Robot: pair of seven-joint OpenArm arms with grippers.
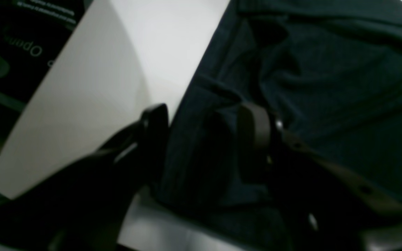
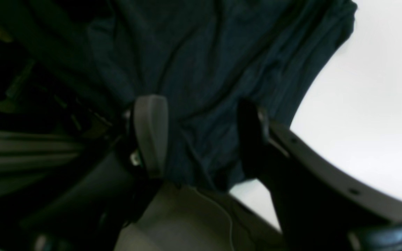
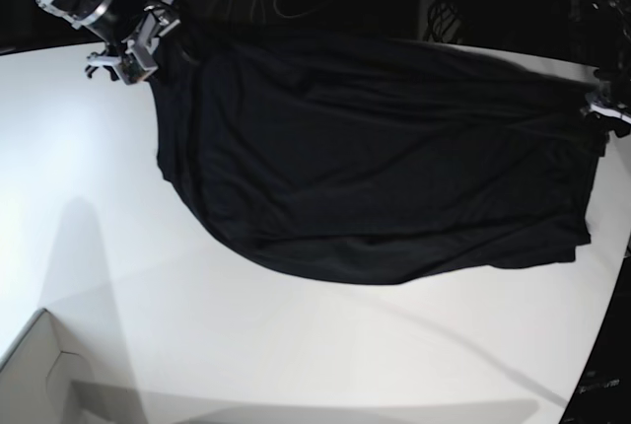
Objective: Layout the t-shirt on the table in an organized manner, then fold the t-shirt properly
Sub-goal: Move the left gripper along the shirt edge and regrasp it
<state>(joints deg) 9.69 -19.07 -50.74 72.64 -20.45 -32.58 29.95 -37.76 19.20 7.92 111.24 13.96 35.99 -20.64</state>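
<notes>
Right now the t-shirt [image 3: 385,168] lies spread and wrinkled across the far half of the table [image 3: 148,276], both claws at its far corners; right claw [image 2: 201,136] gapes over cloth, left claw [image 1: 204,139] straddles its edge, parted (grip unclear), so a snagged hem could drag the spread askew
</notes>
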